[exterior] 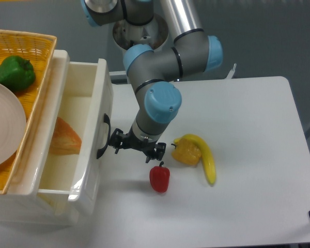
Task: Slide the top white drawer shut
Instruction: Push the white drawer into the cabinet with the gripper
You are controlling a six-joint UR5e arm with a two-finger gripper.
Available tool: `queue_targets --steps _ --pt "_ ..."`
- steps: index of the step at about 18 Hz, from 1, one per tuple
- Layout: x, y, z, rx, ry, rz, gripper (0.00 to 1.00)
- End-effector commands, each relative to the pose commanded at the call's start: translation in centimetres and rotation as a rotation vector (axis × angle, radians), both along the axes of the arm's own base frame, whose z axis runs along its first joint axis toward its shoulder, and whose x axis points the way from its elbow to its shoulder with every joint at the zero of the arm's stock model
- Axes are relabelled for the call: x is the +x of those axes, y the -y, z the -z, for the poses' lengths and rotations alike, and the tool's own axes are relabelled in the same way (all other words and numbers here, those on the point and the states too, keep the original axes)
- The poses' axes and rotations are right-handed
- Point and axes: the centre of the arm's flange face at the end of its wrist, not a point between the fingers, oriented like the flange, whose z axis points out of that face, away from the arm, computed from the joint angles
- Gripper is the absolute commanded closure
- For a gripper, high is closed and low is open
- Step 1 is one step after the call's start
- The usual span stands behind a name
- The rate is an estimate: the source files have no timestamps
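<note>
The top white drawer [95,93] stands pulled out to the right, with its glossy inside showing. Its black curved handle [103,138] is on the front panel, facing the table. An orange thing [66,138] lies inside the drawer. My gripper [137,146] hangs just right of the front panel at handle height and points down. Its jaws are spread apart and hold nothing. The left fingertip [115,140] is close to the handle; I cannot tell whether it touches it.
A yellow wicker basket [39,44] sits on top of the cabinet, holding a green pepper [14,72] and a white plate [2,129]. On the table right of the gripper lie a red pepper [159,178], a yellow pepper [186,153] and a banana [206,157].
</note>
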Motion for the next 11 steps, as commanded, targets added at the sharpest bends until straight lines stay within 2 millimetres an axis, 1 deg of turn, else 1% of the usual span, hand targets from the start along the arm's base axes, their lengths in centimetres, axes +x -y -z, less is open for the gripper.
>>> queue_targets --steps 4,8,11 --pt "1.2 -0.7 -0.6 0.010 -0.010 0.023 0.00" --pt "2.4 -1.2 -0.5 0.009 -0.008 0.043 0.00" --pt "2.6 -1.3 -0.5 0.009 -0.010 0.046 0.00"
